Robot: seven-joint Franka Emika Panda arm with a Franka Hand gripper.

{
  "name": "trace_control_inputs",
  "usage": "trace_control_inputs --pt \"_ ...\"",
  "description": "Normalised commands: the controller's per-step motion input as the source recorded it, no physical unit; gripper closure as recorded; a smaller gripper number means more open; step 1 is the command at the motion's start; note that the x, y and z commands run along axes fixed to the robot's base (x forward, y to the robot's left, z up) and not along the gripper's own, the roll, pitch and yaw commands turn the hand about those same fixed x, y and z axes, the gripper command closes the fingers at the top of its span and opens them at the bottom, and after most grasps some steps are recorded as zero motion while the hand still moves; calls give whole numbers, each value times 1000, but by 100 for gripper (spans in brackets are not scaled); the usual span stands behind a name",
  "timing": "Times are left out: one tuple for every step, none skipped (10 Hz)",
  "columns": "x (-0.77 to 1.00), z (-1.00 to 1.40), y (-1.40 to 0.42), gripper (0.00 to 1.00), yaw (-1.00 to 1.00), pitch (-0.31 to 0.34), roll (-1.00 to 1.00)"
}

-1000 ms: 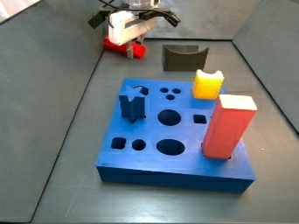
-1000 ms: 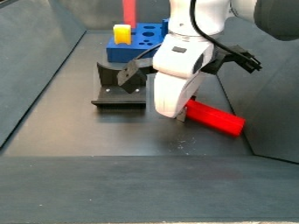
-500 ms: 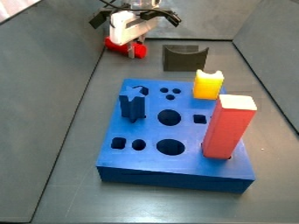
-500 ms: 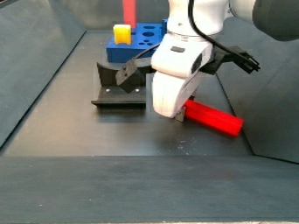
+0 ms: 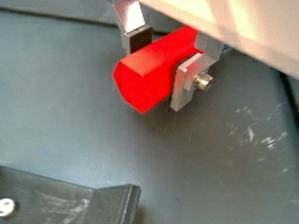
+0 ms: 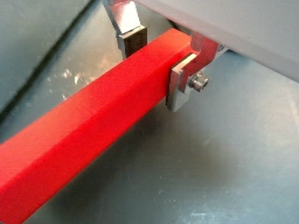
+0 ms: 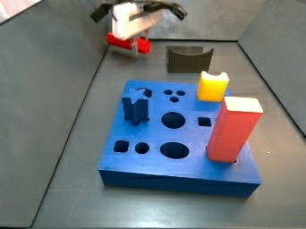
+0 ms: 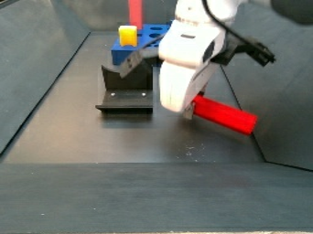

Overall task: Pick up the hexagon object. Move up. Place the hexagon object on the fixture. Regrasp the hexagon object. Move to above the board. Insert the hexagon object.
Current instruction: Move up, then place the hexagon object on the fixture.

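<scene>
Hexagon object (image 6: 100, 109), a long bright red rod, is clamped between the gripper's (image 6: 158, 59) two silver plates near one of its ends; both wrist views show a plate pressed against each side of it, the jaws closed on the rod (image 5: 155, 68). In a side view the rod (image 8: 224, 114) juts out sideways from under the white gripper body (image 8: 186, 78) and hangs clear of the dark floor, with its shadow beneath it. Relative to the fixture (image 8: 124, 94), the gripper and rod are just beside it, on the side away from the left wall. In a side view the gripper (image 7: 129, 33) sits beyond the fixture (image 7: 187, 59) toward the far corner, red rod (image 7: 125, 41) showing below it. The board (image 7: 180, 139) lies on the near side of the fixture, well apart from the gripper. It carries a yellow block (image 7: 212, 86), a tall red-orange block (image 7: 233, 129) and a blue piece (image 7: 134, 106) standing in its holes.
</scene>
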Motion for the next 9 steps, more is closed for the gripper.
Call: trace_control_inputs --pt "-22 453 9 100 -27 33 19" --pt "-18 367 8 100 -27 36 24" --pt "-15 194 8 100 -25 43 33" --pt "0 1000 0 100 0 0 0" --pt "2 1000 0 100 -1 8 3" --pt "-7 1000 1 100 -3 25 8" --pt "-10 1000 2 100 -7 29 16" --pt "-13 1000 3 100 -11 33 24" --pt "-17 1000 5 100 -16 38 36"
